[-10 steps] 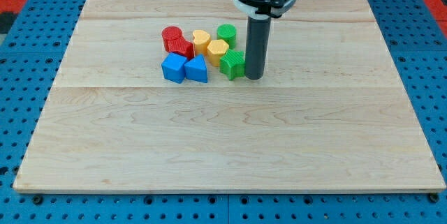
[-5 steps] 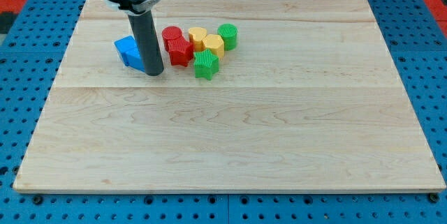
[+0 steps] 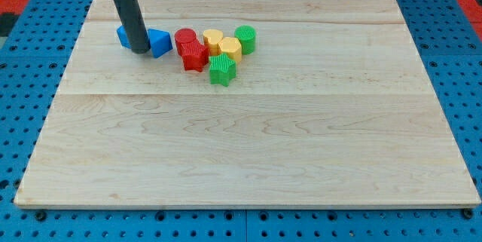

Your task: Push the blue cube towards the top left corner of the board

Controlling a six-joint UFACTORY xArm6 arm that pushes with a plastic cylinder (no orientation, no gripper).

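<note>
You see a pale wooden board (image 3: 248, 144) on blue pegboard. The blue cube (image 3: 123, 35) peeks out just left of my tip (image 3: 139, 49), mostly hidden, so its heading is unclear. A blue triangular block (image 3: 160, 42) touches my tip's right. The tip is a bare rod with no jaws.

Place: a robotics lab bench, set up for a tabletop pushing trial.
Base: a blue perforated panel (image 3: 452, 61) with a regular grid of holes, the kind used for bolting down fixtures, surrounds the work area.
Work surface: a pale wooden board (image 3: 248, 151) of joined planks lies flat on it.
Props: small bright plastic blocks, such as a red cylinder (image 3: 185, 38) and a green cylinder (image 3: 245, 38).
Machine: a dark rod (image 3: 130, 17) on a robot arm.
</note>
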